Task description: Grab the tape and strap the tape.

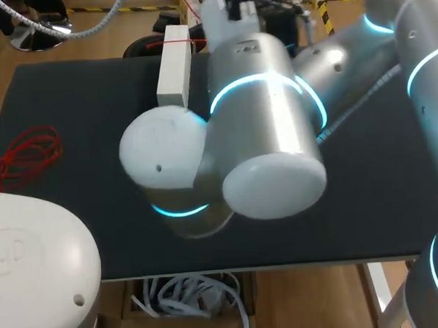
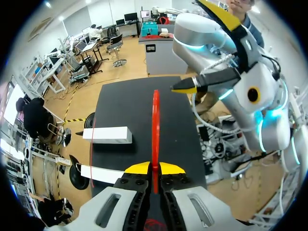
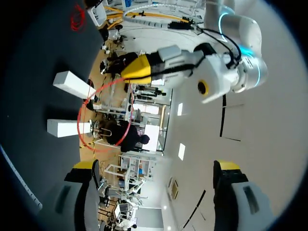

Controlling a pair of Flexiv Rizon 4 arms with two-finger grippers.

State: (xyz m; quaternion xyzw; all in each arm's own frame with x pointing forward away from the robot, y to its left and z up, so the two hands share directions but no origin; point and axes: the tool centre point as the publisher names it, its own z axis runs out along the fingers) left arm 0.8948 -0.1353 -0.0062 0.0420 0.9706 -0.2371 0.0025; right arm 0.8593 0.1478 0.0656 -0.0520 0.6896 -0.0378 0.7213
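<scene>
My left gripper (image 2: 154, 169) is closed narrow on the tape (image 2: 155, 120). Both yellow tips press it from two sides. The tape is a thin red loop, lifted above the table (image 2: 130, 106). From the left wrist it shows edge-on, as one red line that runs straight ahead from my fingers. So its long axis points away from the left gripper.

Below the loop and to one side, two white blocks (image 2: 107, 134) lie on the table, one nearer to me and one further. They are apart from the tape.

Beyond the far end of the loop is my right gripper (image 3: 155, 165). Its fingers are wide apart and hold nothing. It is near the far end but I think it does not touch it. From the right wrist the loop shows as an open ring, hanging from the left fingers.

I judge that the grab is done and the strapping is to come. For this the right gripper must meet the free far end, which it faces.

Far at the left side of the table lies a red bundle (image 1: 27, 156).
</scene>
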